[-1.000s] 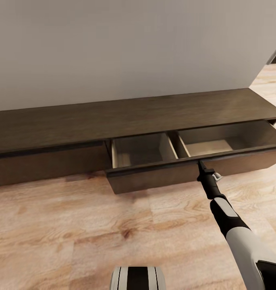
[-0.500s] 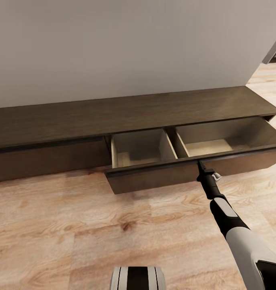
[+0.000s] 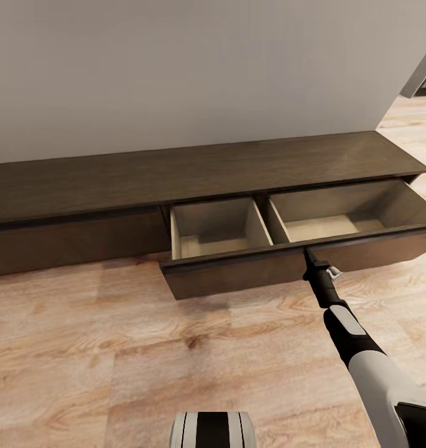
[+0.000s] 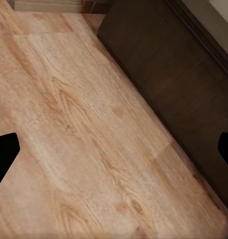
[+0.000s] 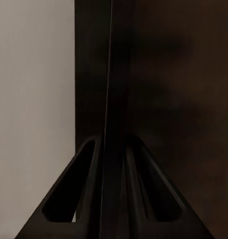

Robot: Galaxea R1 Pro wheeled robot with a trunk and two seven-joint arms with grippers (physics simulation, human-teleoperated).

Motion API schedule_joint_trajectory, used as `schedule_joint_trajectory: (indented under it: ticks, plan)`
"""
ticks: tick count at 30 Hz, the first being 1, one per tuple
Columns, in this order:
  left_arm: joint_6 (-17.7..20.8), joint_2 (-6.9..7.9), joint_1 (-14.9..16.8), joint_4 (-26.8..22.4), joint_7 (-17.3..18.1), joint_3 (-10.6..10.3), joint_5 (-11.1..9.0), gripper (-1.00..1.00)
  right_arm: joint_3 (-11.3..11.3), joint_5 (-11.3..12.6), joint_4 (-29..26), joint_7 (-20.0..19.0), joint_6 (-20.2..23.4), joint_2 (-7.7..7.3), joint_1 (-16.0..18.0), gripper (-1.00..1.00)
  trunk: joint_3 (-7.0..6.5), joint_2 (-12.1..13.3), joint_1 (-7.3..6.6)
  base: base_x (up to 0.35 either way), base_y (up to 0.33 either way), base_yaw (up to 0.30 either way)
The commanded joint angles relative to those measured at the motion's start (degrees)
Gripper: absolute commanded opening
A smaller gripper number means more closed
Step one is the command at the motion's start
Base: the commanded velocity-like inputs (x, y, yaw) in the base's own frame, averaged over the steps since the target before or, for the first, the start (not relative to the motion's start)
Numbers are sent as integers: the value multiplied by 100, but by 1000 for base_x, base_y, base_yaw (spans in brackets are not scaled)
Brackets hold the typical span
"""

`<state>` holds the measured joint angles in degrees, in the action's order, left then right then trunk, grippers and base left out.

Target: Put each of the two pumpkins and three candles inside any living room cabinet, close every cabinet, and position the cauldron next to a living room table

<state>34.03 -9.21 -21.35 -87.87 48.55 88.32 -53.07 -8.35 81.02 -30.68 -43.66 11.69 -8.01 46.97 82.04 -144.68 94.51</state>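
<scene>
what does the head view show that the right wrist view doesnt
Head view alone: the long low cabinet against the wall, its drawer pulled open with two empty compartments, the wood floor, and the right arm reaching to the drawer front.

Right wrist view alone: a close look at the dark fingers closed on either side of the thin front panel edge.

Both: the right end effector gripping the drawer front, and the pale wall.

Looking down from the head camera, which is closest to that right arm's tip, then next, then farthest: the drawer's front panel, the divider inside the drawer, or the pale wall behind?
1. The open drawer's dark-brown wooden front panel: the right end effector is clamped on its top edge.
2. The light wooden divider inside the drawer, just behind and toward the robot's left.
3. The plain pale-grey wall, beyond the long dark-brown cabinet top.
</scene>
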Motion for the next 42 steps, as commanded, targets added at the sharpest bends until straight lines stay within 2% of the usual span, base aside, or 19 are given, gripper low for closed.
schedule_joint_trajectory:
  ticks: [1, 22, 23, 36, 42]
  plan:
    - [43, -2, -1, -2, -4, 1, -37, 100, 1, 107, -34, -55, 97, 1, 5, -100, 2, -2, -2, -10, -3, 0]
    - [50, 7, -1, -2, 3, 1, -37, 100, 0, 107, -34, -55, 97, -1, 6, -100, 2, -2, -2, -50, -12, 0]
    - [50, 5, -1, -2, 4, 1, -37, 100, 1, 107, -34, -55, 97, 0, 5, 100, 2, -2, -2, -13, -3, 0]
    - [48, 0, -1, -2, 5, -5, -37, 100, 3, 107, -45, -55, 97, -5, -1, 100, 2, -2, -2, -2, -1, 0]
    - [44, -8, -1, -6, 25, -12, -37, 100, 7, 104, -209, -104, 91, -29, -112, 100, 2, -2, -2, -8, -5, 0]
